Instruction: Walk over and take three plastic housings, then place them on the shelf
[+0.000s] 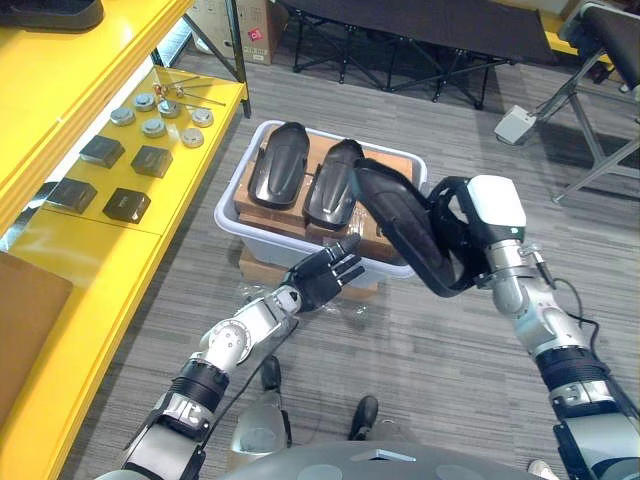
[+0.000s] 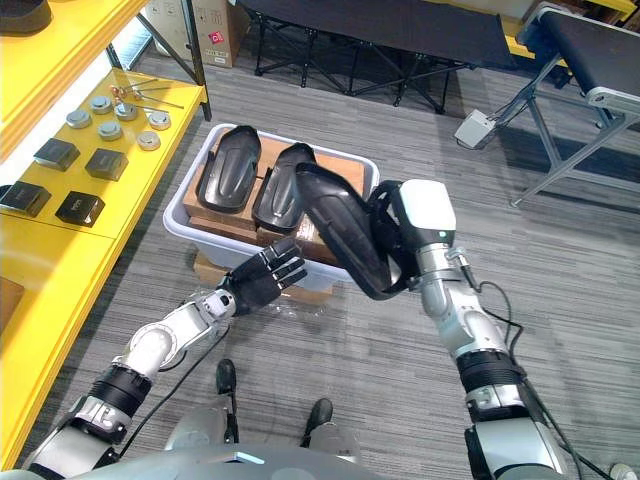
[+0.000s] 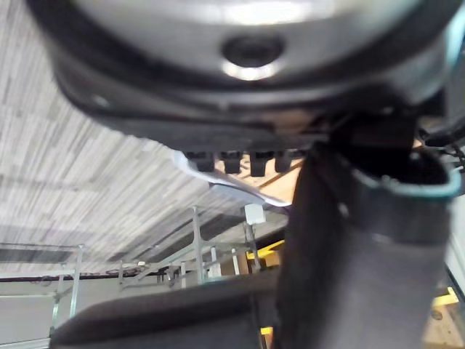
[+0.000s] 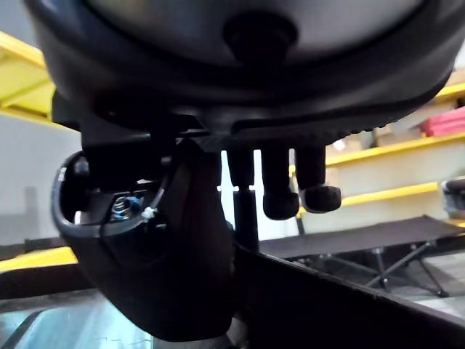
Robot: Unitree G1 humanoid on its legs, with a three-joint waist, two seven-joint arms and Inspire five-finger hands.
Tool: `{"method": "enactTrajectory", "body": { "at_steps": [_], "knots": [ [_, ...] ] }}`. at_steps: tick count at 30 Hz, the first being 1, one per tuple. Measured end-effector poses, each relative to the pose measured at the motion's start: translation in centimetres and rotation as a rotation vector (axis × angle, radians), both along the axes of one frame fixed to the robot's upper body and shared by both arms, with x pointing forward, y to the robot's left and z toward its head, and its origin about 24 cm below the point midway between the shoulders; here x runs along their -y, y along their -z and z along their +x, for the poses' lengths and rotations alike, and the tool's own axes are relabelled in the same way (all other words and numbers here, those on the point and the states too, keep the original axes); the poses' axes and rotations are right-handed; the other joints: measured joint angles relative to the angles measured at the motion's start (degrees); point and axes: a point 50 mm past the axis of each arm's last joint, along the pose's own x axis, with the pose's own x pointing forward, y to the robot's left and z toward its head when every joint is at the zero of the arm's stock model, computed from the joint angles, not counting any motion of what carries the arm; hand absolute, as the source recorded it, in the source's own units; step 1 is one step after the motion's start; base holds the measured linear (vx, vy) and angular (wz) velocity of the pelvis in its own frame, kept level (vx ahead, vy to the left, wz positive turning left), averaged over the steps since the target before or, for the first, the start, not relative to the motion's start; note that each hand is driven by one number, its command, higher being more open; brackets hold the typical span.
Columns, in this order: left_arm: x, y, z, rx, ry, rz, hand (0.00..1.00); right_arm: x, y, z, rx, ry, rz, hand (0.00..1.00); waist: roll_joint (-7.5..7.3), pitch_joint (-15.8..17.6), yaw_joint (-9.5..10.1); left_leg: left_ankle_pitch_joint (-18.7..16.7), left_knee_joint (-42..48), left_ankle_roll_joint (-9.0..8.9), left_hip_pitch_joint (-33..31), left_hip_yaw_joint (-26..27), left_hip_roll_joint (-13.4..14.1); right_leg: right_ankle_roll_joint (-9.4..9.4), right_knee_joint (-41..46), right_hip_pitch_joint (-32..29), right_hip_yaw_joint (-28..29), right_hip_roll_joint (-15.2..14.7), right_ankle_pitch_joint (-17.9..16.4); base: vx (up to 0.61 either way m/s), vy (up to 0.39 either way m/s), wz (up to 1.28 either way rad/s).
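Left eye view: right hand (image 1: 452, 215) fingers grip a glossy black, curved housing (image 1: 402, 226).

Inside the bin (image 1: 232, 222) the first housing (image 1: 276, 165) lies left of the second housing (image 1: 333, 183), the third housing (image 1: 405, 225) over its right rim, the shelf (image 1: 90, 260) to its left.

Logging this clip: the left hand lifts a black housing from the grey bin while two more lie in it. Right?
No: the right hand holds the lifted housing, as the left eye view shows; the left hand is open and empty. Two more housings do lie in the grey bin.
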Motion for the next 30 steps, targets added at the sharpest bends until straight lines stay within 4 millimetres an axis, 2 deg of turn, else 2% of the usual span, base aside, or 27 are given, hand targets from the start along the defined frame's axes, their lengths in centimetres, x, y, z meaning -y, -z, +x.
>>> {"method": "enactTrajectory", "body": {
  "at_steps": [9, 17, 24, 30],
  "knots": [
    [2.2, 0.0, -0.7, 0.009, 0.09, -0.011, 1.0, -1.2, 0.8, -0.2, -0.023, -0.058, -0.002, 0.0, -0.07, -0.1, -0.01, 0.0, 0.0, 0.08, 0.1, -0.6, -0.5, 0.01, 0.1, 0.5, -0.6, -0.4, 0.0, -0.01, 0.029, 0.05],
    [5.0, -0.2, -2.4, 0.034, 0.248, -0.033, 1.0, -3.8, 2.0, -0.4, -0.054, -0.122, 0.041, 0.0, -0.22, -0.2, 0.11, -0.3, 0.0, -0.1, 0.1, -0.6, -0.6, -0.03, 0.0, 0.4, -0.6, -0.5, 0.0, -0.01, 0.006, 0.0],
    [5.3, 0.0, -2.6, 0.041, 0.256, -0.026, 1.0, -4.0, 2.1, -0.4, -0.057, -0.136, 0.013, 0.0, -0.45, -0.3, 0.17, -0.1, 0.0, 0.07, 0.1, -0.7, -0.6, 0.21, 0.0, 0.5, -0.8, -0.5, 0.1, 0.0, 0.0, 0.0],
    [5.3, 0.1, -2.7, 0.055, 0.265, 0.003, 1.0, -4.1, 2.3, -0.4, -0.067, -0.133, 0.005, 0.0, -0.67, -1.9, 0.14, -0.1, 0.0, 0.13, 0.0, -0.9, -0.6, 0.22, -0.1, 0.6, -0.9, -0.5, 0.1, 0.0, 0.0, 0.0]
  ]
}}
